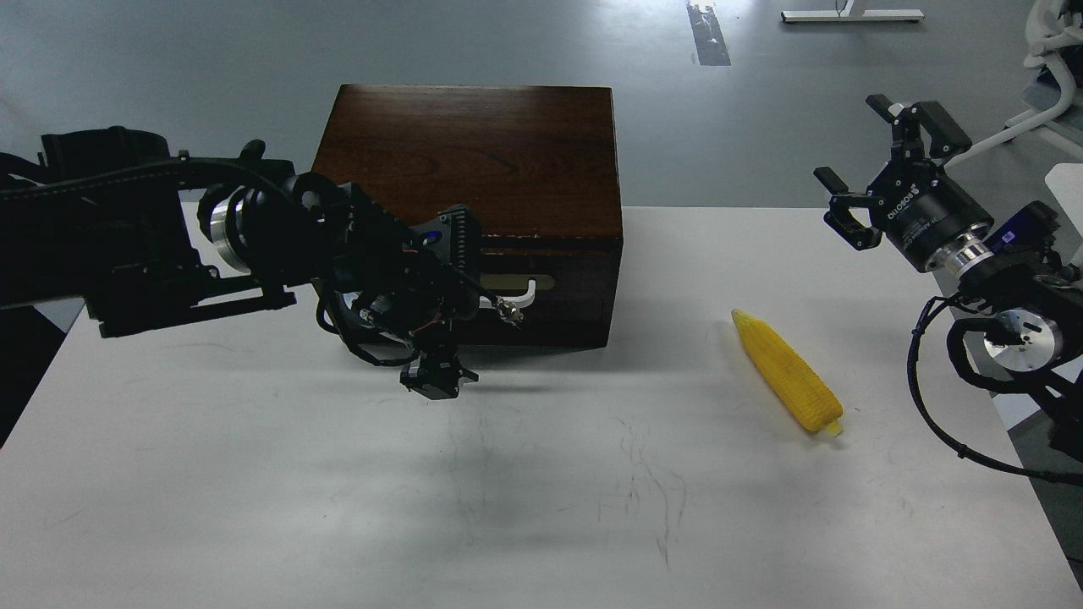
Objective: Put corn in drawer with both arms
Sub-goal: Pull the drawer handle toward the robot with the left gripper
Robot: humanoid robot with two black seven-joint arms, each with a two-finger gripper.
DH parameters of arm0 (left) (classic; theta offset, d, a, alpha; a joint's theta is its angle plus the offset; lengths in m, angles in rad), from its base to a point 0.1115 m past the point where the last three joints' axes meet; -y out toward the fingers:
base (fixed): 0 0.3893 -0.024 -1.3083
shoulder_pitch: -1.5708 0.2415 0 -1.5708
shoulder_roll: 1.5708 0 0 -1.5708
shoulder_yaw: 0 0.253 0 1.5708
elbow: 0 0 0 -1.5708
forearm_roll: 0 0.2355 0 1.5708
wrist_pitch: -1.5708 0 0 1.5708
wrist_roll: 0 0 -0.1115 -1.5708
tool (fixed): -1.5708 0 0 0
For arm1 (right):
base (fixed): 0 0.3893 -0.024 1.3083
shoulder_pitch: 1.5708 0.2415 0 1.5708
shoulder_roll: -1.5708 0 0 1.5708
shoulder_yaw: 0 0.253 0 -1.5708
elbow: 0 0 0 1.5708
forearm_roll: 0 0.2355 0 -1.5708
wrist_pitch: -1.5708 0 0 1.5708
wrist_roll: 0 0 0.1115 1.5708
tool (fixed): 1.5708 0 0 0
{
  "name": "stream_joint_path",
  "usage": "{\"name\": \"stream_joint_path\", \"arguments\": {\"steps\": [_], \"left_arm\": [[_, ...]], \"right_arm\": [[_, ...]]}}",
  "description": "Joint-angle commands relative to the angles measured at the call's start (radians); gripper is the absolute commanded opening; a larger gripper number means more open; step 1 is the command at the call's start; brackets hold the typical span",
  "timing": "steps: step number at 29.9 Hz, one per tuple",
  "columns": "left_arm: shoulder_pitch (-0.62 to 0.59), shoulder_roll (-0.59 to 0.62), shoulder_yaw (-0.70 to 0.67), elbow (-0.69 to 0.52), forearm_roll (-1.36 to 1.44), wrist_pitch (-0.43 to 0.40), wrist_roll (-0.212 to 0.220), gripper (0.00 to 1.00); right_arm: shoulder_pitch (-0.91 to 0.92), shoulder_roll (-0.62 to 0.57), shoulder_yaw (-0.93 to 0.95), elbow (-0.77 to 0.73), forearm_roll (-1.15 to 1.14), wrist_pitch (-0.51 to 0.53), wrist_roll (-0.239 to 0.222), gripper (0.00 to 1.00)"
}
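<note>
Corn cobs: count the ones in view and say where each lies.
1. The corn lies flat on the white table, to the right of the wooden box and clear of both pincers. More could be hidden inside the box; its inside is not visible.

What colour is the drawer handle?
White, on a brass-coloured plate; the drawer handle shows in the head view.

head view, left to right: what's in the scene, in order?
left gripper at the white handle → wooden box with the drawer front → corn lying on the white table → right gripper, open and raised off the table.
</note>
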Motion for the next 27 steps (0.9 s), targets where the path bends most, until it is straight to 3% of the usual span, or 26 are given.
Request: {"name": "stream_joint_path", "arguments": {"steps": [1,19,27], "left_arm": [[-0.010,0.001,0.017,-0.027,0.000,0.000,-0.001,0.98],[-0.016,0.074,0.015,-0.252,0.000,0.000,-0.001,0.98],[-0.017,0.087,0.006,-0.297,-0.033,0.000,-0.001,0.98]], "right_arm": [[0.000,0.000,0.000,0.000,0.000,0.000,0.000,1.00],[0.000,0.000,0.000,0.000,0.000,0.000,0.000,1.00],[0.000,0.002,0.002,0.000,0.000,0.000,0.000,1.00]]}}
